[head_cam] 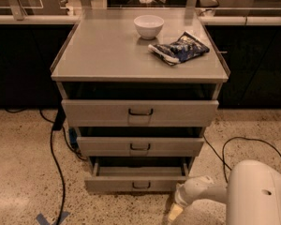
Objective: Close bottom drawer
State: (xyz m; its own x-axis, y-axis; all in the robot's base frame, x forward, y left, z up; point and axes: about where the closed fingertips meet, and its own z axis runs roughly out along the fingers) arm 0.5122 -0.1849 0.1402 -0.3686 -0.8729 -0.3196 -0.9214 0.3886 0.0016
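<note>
The light is warm and yellowish and comes from above. The tabletop [107,50] is the brightest part, with a pale shine near the white bowl [148,26]. Dark shadow fills the gaps above each drawer, and the bottom drawer [117,184] is dim inside. The floor [18,172] has a soft shine at the lower left. The end effector [174,213] sits low, just right of that drawer's front, and glows pale.
</note>
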